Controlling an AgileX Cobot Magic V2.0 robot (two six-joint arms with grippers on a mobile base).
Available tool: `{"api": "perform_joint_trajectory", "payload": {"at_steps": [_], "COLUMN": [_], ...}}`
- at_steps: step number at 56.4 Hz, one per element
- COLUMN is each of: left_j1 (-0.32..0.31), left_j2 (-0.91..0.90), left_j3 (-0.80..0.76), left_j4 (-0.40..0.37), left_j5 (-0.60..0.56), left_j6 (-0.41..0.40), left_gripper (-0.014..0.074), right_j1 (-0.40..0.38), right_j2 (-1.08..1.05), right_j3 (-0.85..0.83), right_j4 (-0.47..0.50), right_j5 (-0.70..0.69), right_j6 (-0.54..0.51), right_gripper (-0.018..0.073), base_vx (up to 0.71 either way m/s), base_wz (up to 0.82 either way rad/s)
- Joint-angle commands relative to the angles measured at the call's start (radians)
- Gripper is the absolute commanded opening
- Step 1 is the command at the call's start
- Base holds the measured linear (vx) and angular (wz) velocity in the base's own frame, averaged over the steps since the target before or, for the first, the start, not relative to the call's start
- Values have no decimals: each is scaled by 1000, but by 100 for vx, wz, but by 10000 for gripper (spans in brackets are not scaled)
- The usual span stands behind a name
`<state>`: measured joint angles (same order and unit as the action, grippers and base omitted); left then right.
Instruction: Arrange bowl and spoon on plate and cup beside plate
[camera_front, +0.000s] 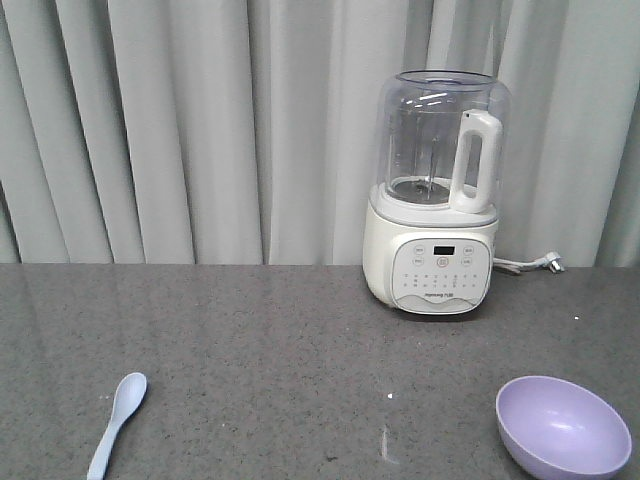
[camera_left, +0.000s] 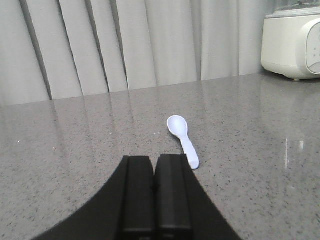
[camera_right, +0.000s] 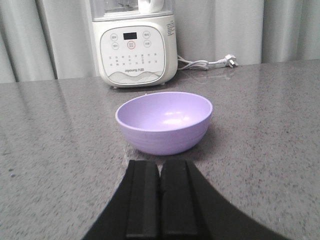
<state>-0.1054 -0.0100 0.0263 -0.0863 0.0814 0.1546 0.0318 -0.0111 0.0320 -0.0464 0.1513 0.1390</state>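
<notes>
Nothing is gripped, so I judge the task to be at its start; the spoon (camera_front: 115, 428) lies at the lower left of the front view, the bowl (camera_front: 562, 425) at the lower right, well apart; plate and cup show in no view. The left gripper (camera_left: 154, 160), fingers pressed together and empty, sits near the spoon's handle; the right gripper (camera_right: 160, 165), likewise closed and empty, faces the bowl. The next move calls for opening the jaws before reaching in.

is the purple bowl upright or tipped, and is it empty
Upright and empty: the bowl sits on its base, opening up, with only its bare purple inside showing.
</notes>
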Motion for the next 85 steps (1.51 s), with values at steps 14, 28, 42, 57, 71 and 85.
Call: {"api": "perform_joint_trajectory", "payload": {"at_steps": [14, 28, 42, 57, 71, 85], "left_j1": [1, 1, 1, 1, 1, 1], "left_j2": [-6, -6, -6, -6, 222, 763], "left_j3": [-26, -26, -26, -83, -564, -900], "left_j4": [-3, -3, -3, -87, -10, -9], "left_j5": [-81, -81, -108, -338, -187, -108], "left_j6": [-2, -2, -2, -203, -155, -155], "left_gripper": [-6, -6, -6, -6, -6, -6], "right_j1": [-7, -7, -7, -7, -7, -7], "right_j2": [-5, -5, -5, -5, 207, 651], "right_j3": [2, 2, 2, -77, -590, -838], "right_j4": [-4, -4, 34, 46, -42, -33], "right_j5": [-82, -82, -103, -272, -124, -151], "right_j6": [-1, -1, 0, -21, -176, -183], "right_gripper": [-8, -8, -8, -8, -8, -8], "base_vx": [13, 4, 0, 0, 0, 0], "base_wz": [-7, -3, 0, 0, 0, 0]}}
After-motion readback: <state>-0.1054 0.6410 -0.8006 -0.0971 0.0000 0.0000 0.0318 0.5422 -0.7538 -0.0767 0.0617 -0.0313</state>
